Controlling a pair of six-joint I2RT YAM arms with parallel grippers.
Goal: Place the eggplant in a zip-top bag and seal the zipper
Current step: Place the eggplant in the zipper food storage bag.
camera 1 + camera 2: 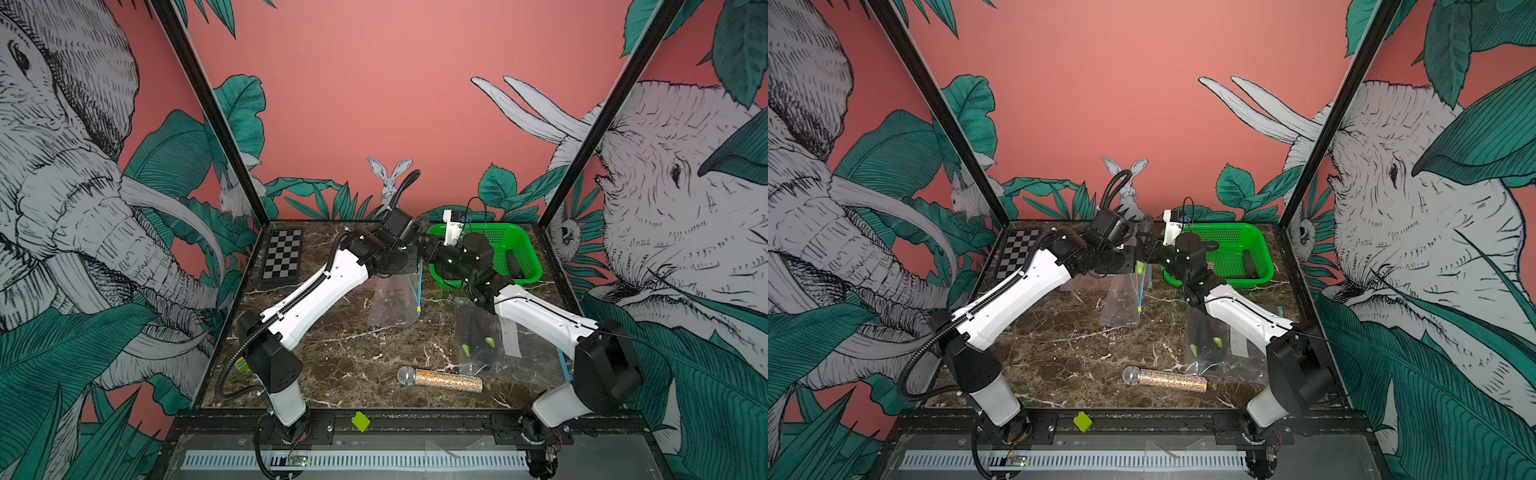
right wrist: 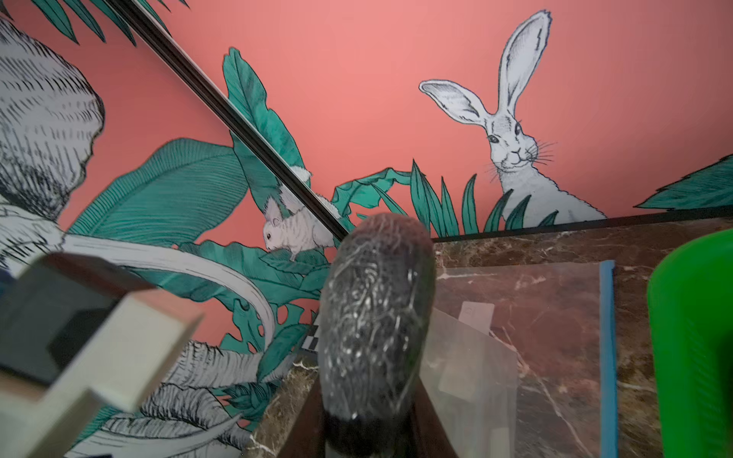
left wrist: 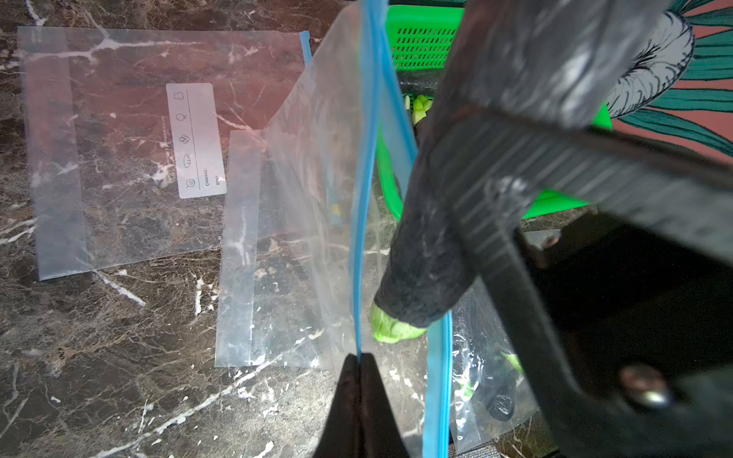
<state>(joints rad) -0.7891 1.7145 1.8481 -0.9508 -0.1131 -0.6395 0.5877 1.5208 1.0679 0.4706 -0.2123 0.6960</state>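
Now, left gripper (image 3: 359, 370): fingertips pressed together, pinching one blue zipper strip (image 3: 363, 178) of the zip-top bag (image 3: 301, 222); only the two dark tips show in its wrist view.
Right gripper (image 1: 1148, 245): clamped on the eggplant (image 3: 426, 253); its fingers are blurred in the left wrist view and largely hidden behind the arms in both top views.
Hard to make out: the bag's two blue strips stand apart with the stem (image 3: 390, 329) seen between them; whether it is inside the mouth cannot be told.
Eggplant, look: dark grey-black felt, fuzzy with pale lint, bright green stem.
Eggplant, place: held off the table, just beside the lifted zipper edge, left of the green basket (image 1: 521, 249), towards the far side.
Eggplant, axis: roughly upright, stem end down, rounded end up.
Bag: hangs from the pinched edge, lower end down on the marble table (image 1: 345, 353).
Further out: second bag (image 3: 119, 150) flat on the table, white label up; glittery microphone (image 1: 440, 379) at the near side.
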